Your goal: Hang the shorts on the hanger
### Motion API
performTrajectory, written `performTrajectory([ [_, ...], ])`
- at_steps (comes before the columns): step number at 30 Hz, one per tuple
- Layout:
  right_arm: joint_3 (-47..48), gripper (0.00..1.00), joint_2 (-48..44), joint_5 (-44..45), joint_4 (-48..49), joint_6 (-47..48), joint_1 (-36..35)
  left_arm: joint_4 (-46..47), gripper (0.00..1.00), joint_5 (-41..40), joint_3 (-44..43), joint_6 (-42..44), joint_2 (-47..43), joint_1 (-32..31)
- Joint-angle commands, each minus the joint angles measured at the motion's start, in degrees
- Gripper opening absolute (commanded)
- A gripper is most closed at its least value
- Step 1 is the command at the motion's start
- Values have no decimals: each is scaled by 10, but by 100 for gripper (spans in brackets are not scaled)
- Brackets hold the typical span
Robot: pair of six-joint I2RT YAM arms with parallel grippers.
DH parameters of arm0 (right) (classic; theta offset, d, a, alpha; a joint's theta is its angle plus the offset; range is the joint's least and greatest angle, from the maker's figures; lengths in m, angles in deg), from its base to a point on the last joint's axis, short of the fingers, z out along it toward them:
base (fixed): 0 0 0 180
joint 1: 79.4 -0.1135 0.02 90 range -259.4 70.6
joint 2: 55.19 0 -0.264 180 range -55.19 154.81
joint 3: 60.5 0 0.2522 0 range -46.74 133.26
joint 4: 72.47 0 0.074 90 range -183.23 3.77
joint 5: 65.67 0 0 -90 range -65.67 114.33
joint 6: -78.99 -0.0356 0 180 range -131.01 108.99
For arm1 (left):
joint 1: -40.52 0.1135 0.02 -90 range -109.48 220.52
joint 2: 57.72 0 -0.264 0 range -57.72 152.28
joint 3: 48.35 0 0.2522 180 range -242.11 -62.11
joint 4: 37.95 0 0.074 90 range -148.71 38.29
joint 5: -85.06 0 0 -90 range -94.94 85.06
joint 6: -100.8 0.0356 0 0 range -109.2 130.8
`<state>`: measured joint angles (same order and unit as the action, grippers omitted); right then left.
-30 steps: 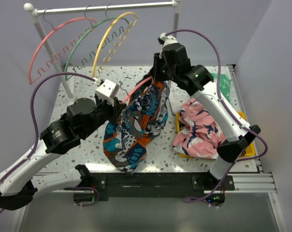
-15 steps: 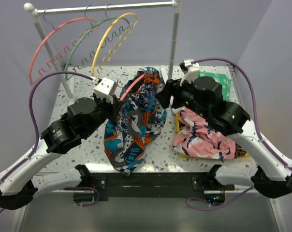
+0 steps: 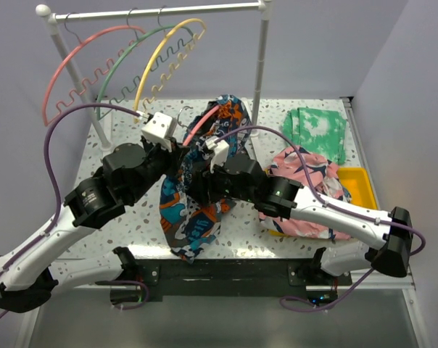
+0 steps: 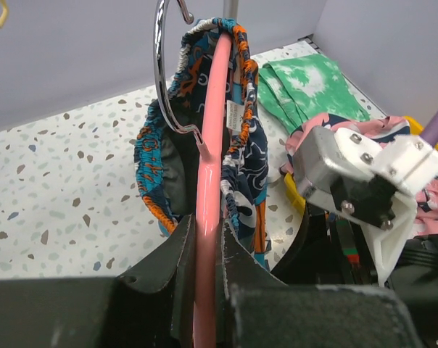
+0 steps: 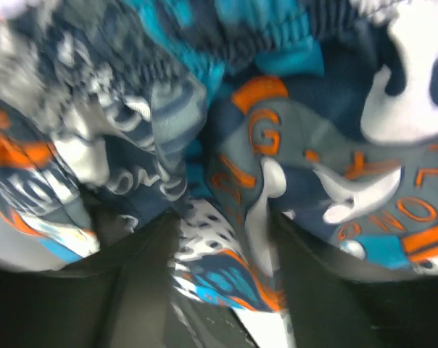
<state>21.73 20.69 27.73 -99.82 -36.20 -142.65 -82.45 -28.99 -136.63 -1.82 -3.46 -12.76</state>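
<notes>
The left gripper (image 4: 206, 246) squeezes the hanger (image 4: 213, 123), and the shorts (image 3: 186, 217) hang from it, pressed against the right gripper (image 5: 219, 243), whose hold I cannot tell

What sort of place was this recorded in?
Most likely a robot lab cell staged as a laundry corner: a speckled table boxed in by plain lilac walls, a small white clothes rail with spare hangers, and loose garments lying about.
</notes>
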Motion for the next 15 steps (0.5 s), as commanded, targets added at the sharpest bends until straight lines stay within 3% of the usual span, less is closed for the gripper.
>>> performTrajectory([
  [1, 8, 25, -11, 19, 96, -29, -3, 71, 0, -16, -34, -9, -8, 0],
  [2, 4, 9, -24, 36, 101, -31, -7, 74, 0, -20, -33, -9, -8, 1],
  [3, -3, 1, -32, 50, 100, -30, -27, 77, 0, -30, -33, -9, -9, 0],
  [12, -41, 0, -92, 206, 81, -15, -193, 118, 0, -89, -36, -10, 9, 1],
  [15, -45, 0, -84, 260, 46, -23, -198, 122, 0, -83, -41, -6, 15, 1],
])
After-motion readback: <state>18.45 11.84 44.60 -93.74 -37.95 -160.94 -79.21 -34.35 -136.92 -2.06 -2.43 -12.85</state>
